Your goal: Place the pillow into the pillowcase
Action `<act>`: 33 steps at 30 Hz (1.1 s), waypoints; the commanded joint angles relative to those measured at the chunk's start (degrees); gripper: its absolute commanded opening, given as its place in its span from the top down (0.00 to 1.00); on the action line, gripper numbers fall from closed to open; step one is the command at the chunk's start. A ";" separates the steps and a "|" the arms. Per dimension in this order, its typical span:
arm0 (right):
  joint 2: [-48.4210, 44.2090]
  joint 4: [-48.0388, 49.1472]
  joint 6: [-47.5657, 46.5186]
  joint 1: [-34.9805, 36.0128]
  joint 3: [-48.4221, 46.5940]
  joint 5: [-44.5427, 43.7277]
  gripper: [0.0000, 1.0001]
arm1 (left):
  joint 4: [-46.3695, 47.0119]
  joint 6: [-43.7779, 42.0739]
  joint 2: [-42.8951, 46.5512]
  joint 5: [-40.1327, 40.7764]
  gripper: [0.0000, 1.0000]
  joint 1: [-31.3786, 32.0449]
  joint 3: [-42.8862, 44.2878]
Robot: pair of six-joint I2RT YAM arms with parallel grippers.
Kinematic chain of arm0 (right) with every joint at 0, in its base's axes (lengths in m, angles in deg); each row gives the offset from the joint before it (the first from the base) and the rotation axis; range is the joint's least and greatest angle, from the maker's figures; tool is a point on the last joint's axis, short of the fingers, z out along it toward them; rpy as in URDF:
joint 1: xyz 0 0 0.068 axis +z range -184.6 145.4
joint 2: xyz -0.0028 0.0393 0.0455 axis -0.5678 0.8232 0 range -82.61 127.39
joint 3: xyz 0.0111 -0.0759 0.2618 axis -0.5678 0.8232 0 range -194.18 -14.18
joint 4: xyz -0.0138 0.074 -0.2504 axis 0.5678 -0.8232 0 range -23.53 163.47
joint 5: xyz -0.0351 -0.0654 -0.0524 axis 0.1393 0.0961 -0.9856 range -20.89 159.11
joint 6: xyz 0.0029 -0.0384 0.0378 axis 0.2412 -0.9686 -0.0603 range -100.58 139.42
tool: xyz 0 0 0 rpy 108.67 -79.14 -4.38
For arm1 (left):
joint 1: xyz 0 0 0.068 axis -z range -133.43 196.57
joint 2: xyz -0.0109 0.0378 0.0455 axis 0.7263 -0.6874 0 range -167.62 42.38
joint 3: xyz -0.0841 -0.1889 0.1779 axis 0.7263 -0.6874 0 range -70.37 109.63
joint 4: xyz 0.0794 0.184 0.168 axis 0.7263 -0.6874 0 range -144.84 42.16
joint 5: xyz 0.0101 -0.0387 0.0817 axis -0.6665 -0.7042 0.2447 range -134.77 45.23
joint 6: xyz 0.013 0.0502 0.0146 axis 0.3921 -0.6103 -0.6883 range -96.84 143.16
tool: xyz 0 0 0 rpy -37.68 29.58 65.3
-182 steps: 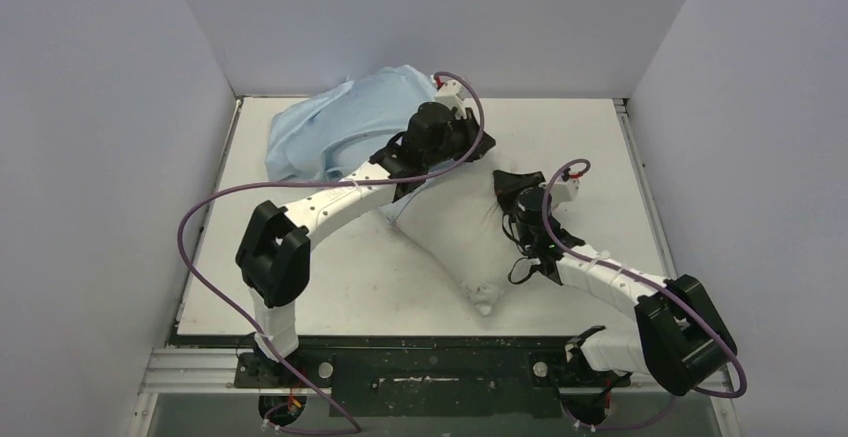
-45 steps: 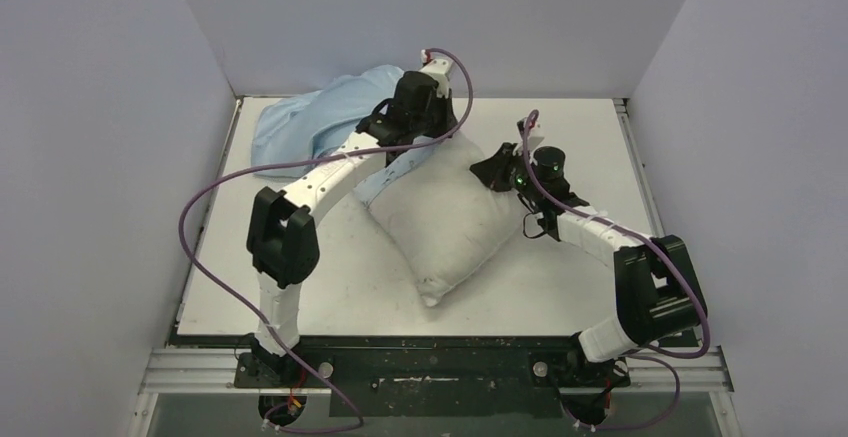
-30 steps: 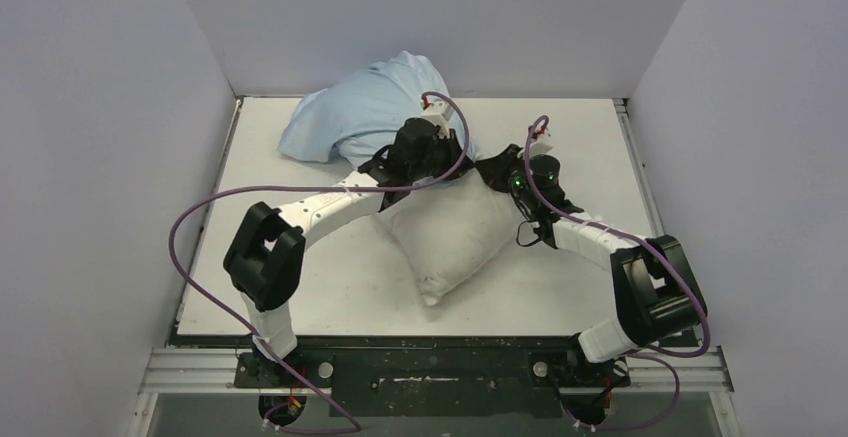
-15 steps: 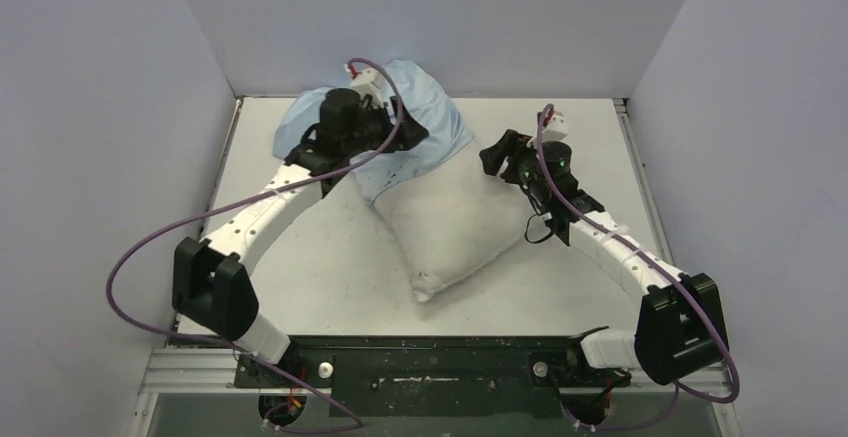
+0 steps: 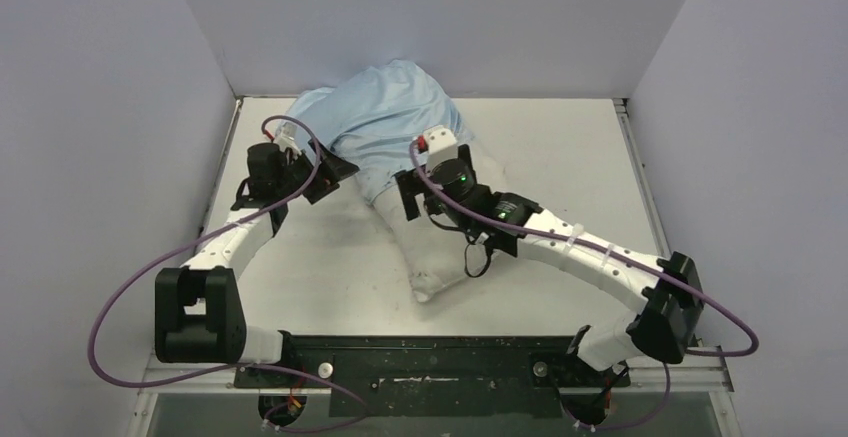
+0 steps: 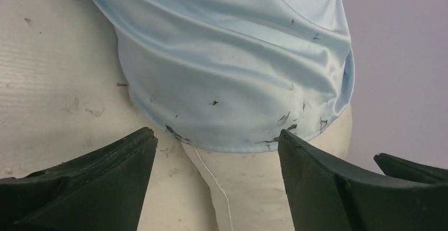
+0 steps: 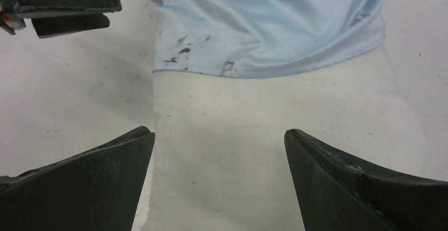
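The light-blue pillowcase (image 5: pixel 385 122) lies bunched at the back of the table, its open hem drawn over the far end of the off-white pillow (image 5: pixel 440 247). The pillow's near end sticks out toward the front. My left gripper (image 5: pixel 328 169) is open just left of the hem, holding nothing. In the left wrist view the pillowcase (image 6: pixel 227 72) hem and the pillow (image 6: pixel 264 188) lie ahead of the left gripper (image 6: pixel 216 138). My right gripper (image 5: pixel 408 200) hovers open over the pillow's middle. In the right wrist view the right gripper (image 7: pixel 219 133) is above the pillow (image 7: pixel 238 104), facing the pillowcase (image 7: pixel 269 25).
Pale walls close in the white table (image 5: pixel 300 267) on the left, back and right. Purple cables loop from both arms. The left gripper (image 7: pixel 63 9) shows at the top left of the right wrist view, close to the right gripper.
Both grippers have opened and let go of the fabric. The left arm swung left, off the pillowcase. The right arm moved left over the pillow. The pillowcase settled over the pillow's far end.
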 commanded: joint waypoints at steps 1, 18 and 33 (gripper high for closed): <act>7.46 -6.61 -7.71 7.70 -6.08 -15.18 0.00 | 10.20 4.97 0.89 -6.75 0.17 -2.75 -2.40; 26.10 -2.13 -12.72 9.13 -10.19 -26.22 0.63 | 35.10 16.74 -8.91 -9.25 0.28 -1.44 -15.83; 15.34 12.34 -6.47 2.71 -0.74 -6.07 1.00 | 67.14 27.45 -26.80 -8.15 0.27 4.17 -15.32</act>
